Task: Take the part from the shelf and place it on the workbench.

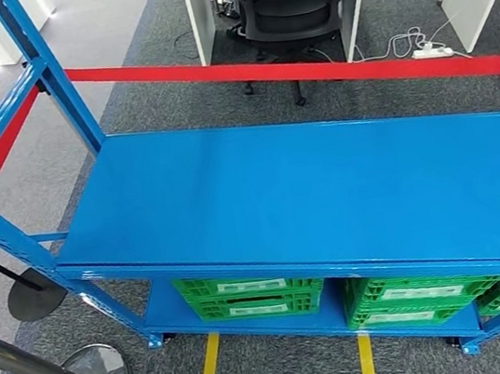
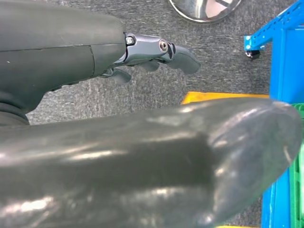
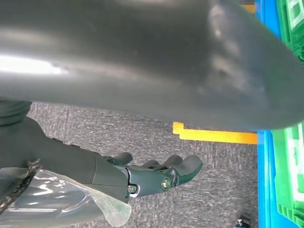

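Both robot hands, left (image 2: 157,52) and right (image 3: 157,175), hang spread, empty, beside the blue shelf (image 1: 304,188) edge.

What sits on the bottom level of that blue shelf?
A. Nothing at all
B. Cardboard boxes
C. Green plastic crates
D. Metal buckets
C: green plastic crates stand side by side on the lower level of the blue shelf, under its bare top.
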Robot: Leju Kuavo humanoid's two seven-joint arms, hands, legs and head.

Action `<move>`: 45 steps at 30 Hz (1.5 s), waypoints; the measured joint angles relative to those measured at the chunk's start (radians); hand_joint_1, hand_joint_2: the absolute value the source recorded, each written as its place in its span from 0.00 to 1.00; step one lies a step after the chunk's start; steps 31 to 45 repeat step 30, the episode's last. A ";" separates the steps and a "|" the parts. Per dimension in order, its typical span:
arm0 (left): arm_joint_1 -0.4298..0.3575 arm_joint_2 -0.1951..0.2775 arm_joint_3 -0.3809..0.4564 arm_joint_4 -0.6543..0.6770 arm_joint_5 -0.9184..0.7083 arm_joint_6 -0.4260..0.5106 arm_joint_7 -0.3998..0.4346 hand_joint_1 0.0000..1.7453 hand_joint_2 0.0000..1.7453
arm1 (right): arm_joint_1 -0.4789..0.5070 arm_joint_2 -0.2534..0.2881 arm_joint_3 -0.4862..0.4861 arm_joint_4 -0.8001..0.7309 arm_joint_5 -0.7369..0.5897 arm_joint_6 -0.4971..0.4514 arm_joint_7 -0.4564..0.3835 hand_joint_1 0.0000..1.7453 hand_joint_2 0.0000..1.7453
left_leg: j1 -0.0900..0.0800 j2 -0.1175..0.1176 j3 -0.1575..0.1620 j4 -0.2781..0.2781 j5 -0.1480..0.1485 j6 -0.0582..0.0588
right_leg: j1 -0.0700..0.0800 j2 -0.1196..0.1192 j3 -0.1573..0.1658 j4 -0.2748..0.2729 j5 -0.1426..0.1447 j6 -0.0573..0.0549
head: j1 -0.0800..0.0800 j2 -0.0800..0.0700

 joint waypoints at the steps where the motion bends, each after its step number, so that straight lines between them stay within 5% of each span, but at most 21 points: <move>1: 0.000 0.000 0.000 0.000 0.000 0.000 0.001 0.00 0.00 | 0.000 0.000 0.000 0.000 0.001 -0.001 -0.002 0.00 0.00 | -0.001 -0.004 0.027 -0.062 0.023 0.004 | 0.002 0.002 0.002 0.001 -0.004 0.005 | 0.000 0.000; 2: 0.001 0.000 -0.001 -0.001 0.001 0.000 0.003 0.00 0.00 | 0.000 0.000 0.000 0.000 0.002 -0.001 -0.004 0.00 0.00 | 0.000 -0.007 0.044 -0.104 0.034 0.007 | 0.004 0.004 0.003 0.003 -0.008 0.008 | 0.001 0.000; 3: 0.001 0.000 -0.002 -0.001 0.002 0.000 0.004 0.00 0.25 | 0.000 0.000 0.000 0.000 0.003 -0.002 -0.006 0.00 0.00 | -0.001 -0.010 0.050 -0.124 0.035 0.008 | 0.006 0.005 0.003 0.004 -0.011 0.007 | 0.001 0.000; 6: 0.004 0.000 -0.006 -0.002 0.003 0.000 0.008 0.00 1.00 | 0.000 0.000 0.000 0.000 0.004 -0.007 -0.009 0.00 0.75 | -0.003 -0.010 0.050 -0.129 0.036 0.009 | 0.006 0.006 0.004 0.001 -0.010 0.003 | 0.002 0.000; 7: 0.004 0.000 -0.007 -0.002 0.004 -0.001 0.011 0.00 1.00 | -0.002 0.000 0.002 0.001 0.007 -0.010 -0.011 0.00 1.00 | -0.005 -0.010 0.050 -0.129 0.036 0.011 | 0.005 0.007 0.005 -0.002 -0.009 0.006 | 0.002 0.000; 8: 0.002 0.001 -0.011 0.001 0.004 -0.003 0.014 0.00 0.75 | -0.005 0.000 0.005 0.007 0.012 -0.014 -0.014 0.00 1.00 | -0.005 -0.010 0.049 -0.129 0.035 0.013 | 0.004 0.007 0.007 -0.005 -0.007 0.009 | 0.002 0.000; 11: -0.015 0.010 -0.027 0.028 0.017 0.000 0.020 0.00 0.00 | -0.024 -0.006 0.021 0.040 0.022 -0.028 -0.028 0.00 0.25 | -0.007 -0.010 0.049 -0.128 0.035 0.019 | 0.003 0.007 0.009 -0.010 -0.004 0.015 | 0.002 0.000; 12: -0.022 0.013 -0.033 0.038 0.023 0.003 0.020 0.00 0.00 | -0.031 -0.008 0.027 0.051 0.021 -0.032 -0.031 0.00 0.00 | -0.007 -0.010 0.050 -0.128 0.034 0.021 | 0.003 0.007 0.009 -0.011 -0.004 0.017 | 0.002 0.000; 16: -0.050 0.035 -0.058 0.101 0.060 0.028 0.020 0.00 0.00 | -0.061 -0.024 0.062 0.123 0.004 -0.055 -0.044 0.00 0.00 | -0.010 -0.010 0.050 -0.127 0.034 0.024 | 0.000 0.007 0.010 -0.012 -0.004 0.028 | 0.002 0.000; 30: -0.157 0.127 -0.153 0.380 0.188 0.116 0.013 0.00 0.00 | -0.170 -0.109 0.197 0.409 -0.064 -0.134 -0.083 0.00 0.00 | -0.008 -0.010 0.051 -0.128 0.034 0.024 | 0.002 0.006 0.009 -0.010 -0.005 0.029 | 0.001 0.000; 45: -0.157 0.127 -0.153 0.380 0.188 0.116 0.013 0.00 0.00 | -0.170 -0.109 0.197 0.409 -0.064 -0.134 -0.083 0.00 0.00 | -0.008 -0.010 0.051 -0.128 0.034 0.024 | 0.002 0.006 0.009 -0.010 -0.005 0.029 | 0.001 0.000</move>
